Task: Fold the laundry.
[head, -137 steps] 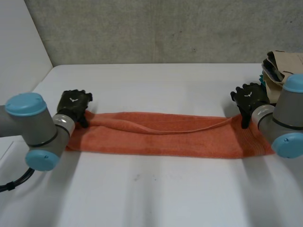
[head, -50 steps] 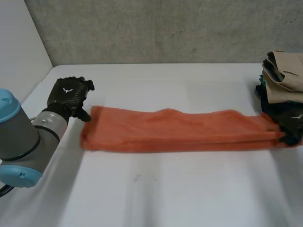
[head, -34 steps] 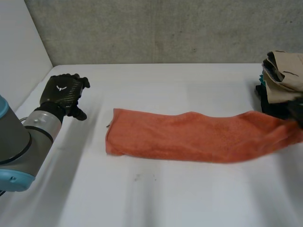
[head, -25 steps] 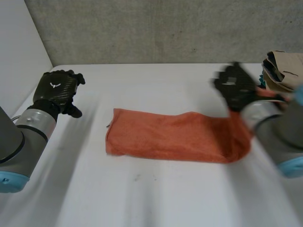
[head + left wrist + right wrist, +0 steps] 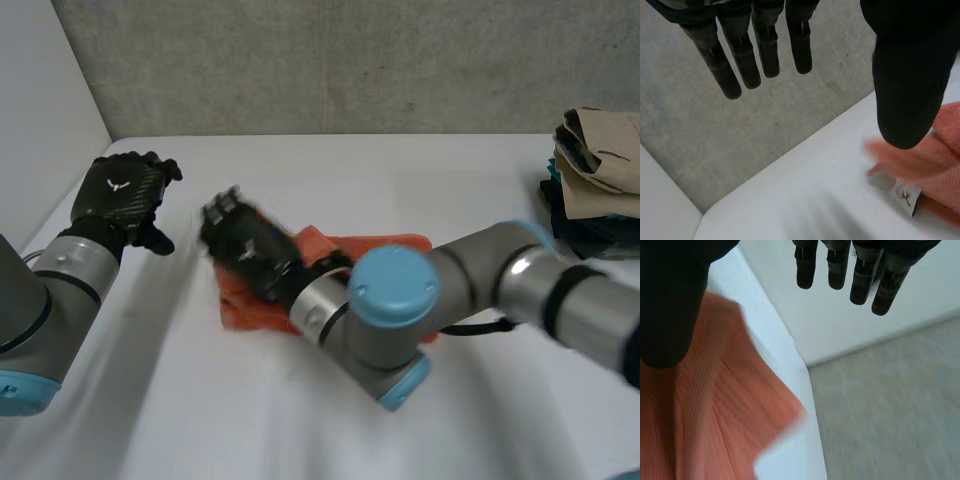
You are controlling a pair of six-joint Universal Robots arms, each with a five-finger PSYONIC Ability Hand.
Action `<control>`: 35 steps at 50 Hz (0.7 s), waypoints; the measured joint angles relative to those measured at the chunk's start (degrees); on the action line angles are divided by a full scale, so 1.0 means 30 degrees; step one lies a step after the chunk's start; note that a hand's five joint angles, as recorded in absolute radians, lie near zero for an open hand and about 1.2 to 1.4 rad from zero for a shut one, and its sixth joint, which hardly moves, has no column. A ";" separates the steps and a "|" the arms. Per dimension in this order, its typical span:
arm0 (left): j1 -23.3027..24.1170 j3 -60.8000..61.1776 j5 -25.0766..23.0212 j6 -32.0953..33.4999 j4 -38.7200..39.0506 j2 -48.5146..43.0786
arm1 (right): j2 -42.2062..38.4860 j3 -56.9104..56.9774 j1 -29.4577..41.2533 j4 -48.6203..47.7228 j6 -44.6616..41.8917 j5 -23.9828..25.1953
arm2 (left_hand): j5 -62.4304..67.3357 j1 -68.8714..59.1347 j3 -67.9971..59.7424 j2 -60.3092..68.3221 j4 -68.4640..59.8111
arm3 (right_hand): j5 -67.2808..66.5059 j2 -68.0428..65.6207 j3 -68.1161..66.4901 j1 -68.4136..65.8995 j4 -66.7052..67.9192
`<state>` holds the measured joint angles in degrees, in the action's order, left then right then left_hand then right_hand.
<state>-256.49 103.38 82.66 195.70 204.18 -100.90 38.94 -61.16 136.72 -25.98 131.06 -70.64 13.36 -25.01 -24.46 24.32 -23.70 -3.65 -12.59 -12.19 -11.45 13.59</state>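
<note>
Your right arm [image 5: 395, 290] reaches across the orange towel [image 5: 243, 306], with the right hand [image 5: 248, 248] spread open over its left end, nothing pinched. Left hand [image 5: 120, 192] hangs open, clear of that end. Probably mid crosswise fold, though the blur's bad. Next: flatten it and square the edges.

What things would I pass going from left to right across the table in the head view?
left hand → right hand → pile of clothes
</note>
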 measured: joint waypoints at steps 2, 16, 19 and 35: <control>0.0303 -0.0179 -0.0003 -0.0006 0.0041 -0.0064 | 0.1716 -0.1547 -0.0800 0.0053 0.2035 -0.1479 | -0.0006 0.0000 0.0003 -0.0037 0.0003 | 0.0000 0.0000 0.0000 0.0000 0.0000; 0.4318 -0.2834 0.0212 0.0217 0.0099 -0.3470 | 0.7398 -0.8761 -0.5206 0.3230 1.1448 -0.4638 | -0.0006 0.0000 0.0003 -0.0058 0.0021 | 0.0006 0.0000 0.0000 0.0000 0.0000; 0.4966 -0.4030 0.0422 0.0374 0.0033 -0.5084 | 0.7457 -0.9759 -0.5643 0.4209 1.1698 -0.4538 | -0.0008 0.0000 0.0003 -0.0060 0.0021 | 0.0006 0.0000 -0.0002 0.0000 0.0000; 0.4407 -1.0130 0.3010 0.2861 -0.0252 -1.0975 | 0.6662 -1.0371 -0.5253 0.3477 0.9819 -0.5180 | 0.1625 -0.1021 -0.1184 0.1215 -0.1555 | -0.3810 -0.4225 -0.4501 -0.3479 0.4044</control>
<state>-243.27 72.99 91.69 204.29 203.42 -133.83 58.93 -92.27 120.96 -15.55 160.52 -86.18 18.23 -28.08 -28.01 27.97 -28.37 -15.08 -25.27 -25.70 -21.89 25.72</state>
